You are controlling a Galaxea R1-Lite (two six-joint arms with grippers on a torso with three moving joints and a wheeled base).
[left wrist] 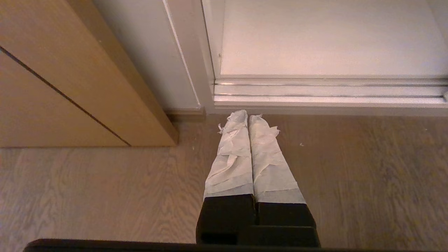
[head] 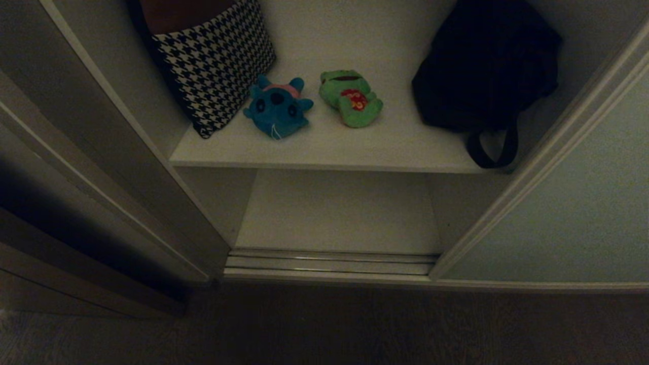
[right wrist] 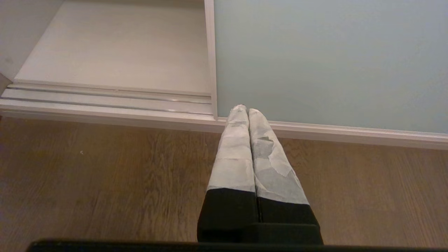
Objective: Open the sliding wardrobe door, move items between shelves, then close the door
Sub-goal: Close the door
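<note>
Head view looks steeply down into the open wardrobe from close up: upper shelf [head: 329, 147] mid-frame, track [head: 329, 261] lower centre, floor [head: 324, 329] along the bottom. Left wrist view sits low, facing the track [left wrist: 329, 91] over the floor [left wrist: 87, 196]. Right wrist view is low too, facing the door [right wrist: 329, 63] at upper right. All three share the track [right wrist: 105, 96] and the bottom board.
</note>
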